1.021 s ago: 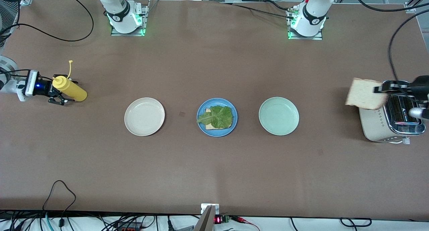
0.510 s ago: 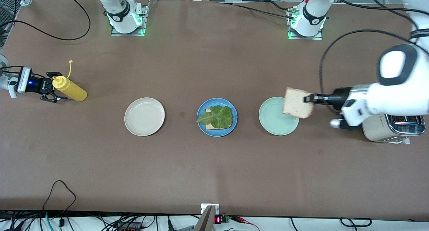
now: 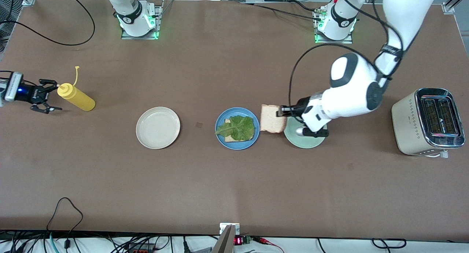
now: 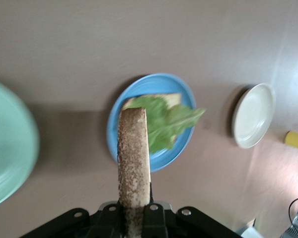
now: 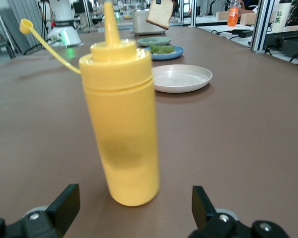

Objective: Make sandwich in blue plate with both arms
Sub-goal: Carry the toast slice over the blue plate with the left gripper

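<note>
Two grippers are at work, and only one carries anything. The left gripper [image 3: 283, 111] is clamped on the crust edge of a bread slice [image 3: 272, 118], so the slice hangs on edge with its face turned sideways, as the left wrist view shows it end-on [image 4: 134, 153]. Gripped by one edge, most of the slice stays clear of the fingers, which should let it be laid flat without the gripper touching the food below. The slice is in the air over the gap between the blue plate [image 3: 237, 142] and the mint plate [image 3: 307, 141], just short of the blue plate's rim. On the blue plate lies a lower bread slice [image 3: 230, 138] with a lettuce leaf [image 3: 238, 128] spread over it, so the sandwich lacks only its top. By my judgement the next move is to carry the held slice over the lettuce, tip it flat and let go.

The right gripper [image 3: 47, 99] has its jaws wide apart, low at the right arm's end of the table, beside the yellow bottle [image 3: 76, 96] without touching it; the bottle stands upright between the open fingers in the right wrist view [image 5: 120, 124]. A cream plate [image 3: 158, 127] sits bare between bottle and blue plate. A toaster [image 3: 427, 121] stands at the left arm's end, its slots looking empty.
</note>
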